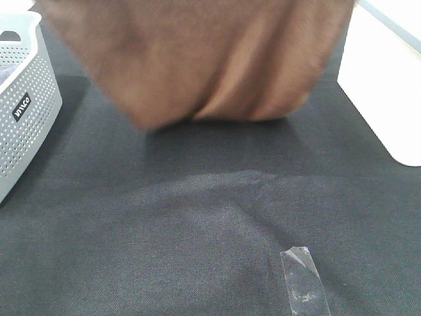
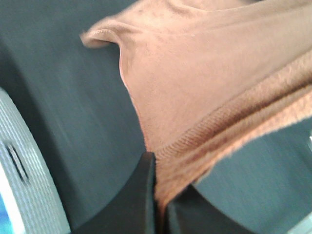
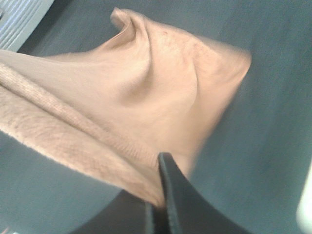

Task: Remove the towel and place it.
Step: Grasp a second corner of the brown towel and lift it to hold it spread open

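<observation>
Though blurred, towel (image 1: 217,59) (brown terry) tight in left fingers (image 2: 137,204) and right fingers (image 3: 176,197).

Black left gripper (image 2: 160,187), black right gripper (image 3: 157,197)

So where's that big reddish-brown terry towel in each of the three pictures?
Exterior high: the reddish-brown terry towel hangs blurred across the top.
Left wrist: it fills most of the picture, spreading from the shut left tool.
Right wrist: the same, bunched from the shut right tool.
Shared landmark: the dark grey fabric tabletop behind it.
</observation>
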Controlling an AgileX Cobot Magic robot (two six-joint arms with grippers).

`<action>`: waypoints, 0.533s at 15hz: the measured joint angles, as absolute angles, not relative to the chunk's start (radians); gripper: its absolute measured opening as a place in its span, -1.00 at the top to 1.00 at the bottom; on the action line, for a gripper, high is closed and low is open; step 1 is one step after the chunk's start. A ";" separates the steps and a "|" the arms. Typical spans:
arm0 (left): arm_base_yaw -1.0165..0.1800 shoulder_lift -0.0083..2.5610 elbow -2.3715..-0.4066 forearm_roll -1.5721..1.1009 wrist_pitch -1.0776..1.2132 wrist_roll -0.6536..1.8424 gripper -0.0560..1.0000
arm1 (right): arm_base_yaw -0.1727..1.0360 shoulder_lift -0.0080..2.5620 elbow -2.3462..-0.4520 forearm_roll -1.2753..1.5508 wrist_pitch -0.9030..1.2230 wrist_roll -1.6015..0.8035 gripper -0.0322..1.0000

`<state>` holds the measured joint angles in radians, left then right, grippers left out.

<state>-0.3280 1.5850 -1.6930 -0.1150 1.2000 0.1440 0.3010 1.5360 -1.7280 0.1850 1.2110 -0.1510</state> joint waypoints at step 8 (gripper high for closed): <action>-0.335 1.248 -1.216 -0.208 1.165 0.148 0.89 | 0.311 1.225 -1.286 0.297 1.204 -0.082 0.94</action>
